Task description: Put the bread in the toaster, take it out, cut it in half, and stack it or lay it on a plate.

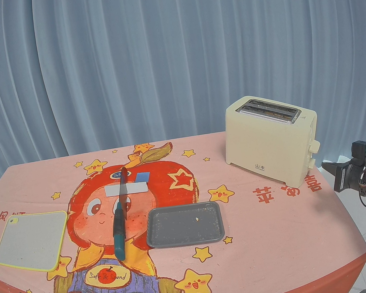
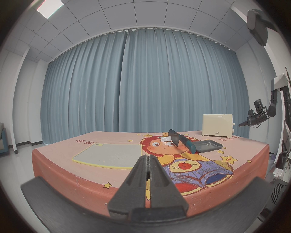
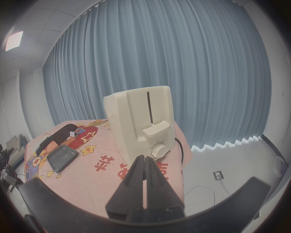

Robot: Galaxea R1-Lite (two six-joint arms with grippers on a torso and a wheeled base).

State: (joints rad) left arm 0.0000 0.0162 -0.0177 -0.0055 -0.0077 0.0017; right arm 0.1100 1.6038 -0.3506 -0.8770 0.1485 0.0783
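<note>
The left claw (image 2: 148, 157) is shut, off the desk's (image 1: 272, 240) near edge. The right claw (image 3: 145, 158) is shut too, near the cream toaster (image 1: 272, 141). The knife (image 1: 120, 216) lies between the cutting board (image 1: 32, 241) and the grey tray (image 1: 176, 228).

Pink tablecloth (image 1: 277, 239) printed with a red cartoon apple-girl and yellow stars.
Cream toaster (image 1: 271, 139) at two o'clock; dark grey tray (image 1: 177, 232); pale grey, yellow-edged cutting board (image 1: 32, 241) at nine o'clock; teal-handled knife (image 1: 120, 217).

Closed left claw (image 2: 148, 176), cutting board (image 2: 109, 155), knife (image 2: 182, 140), toaster (image 2: 217, 125)
</note>
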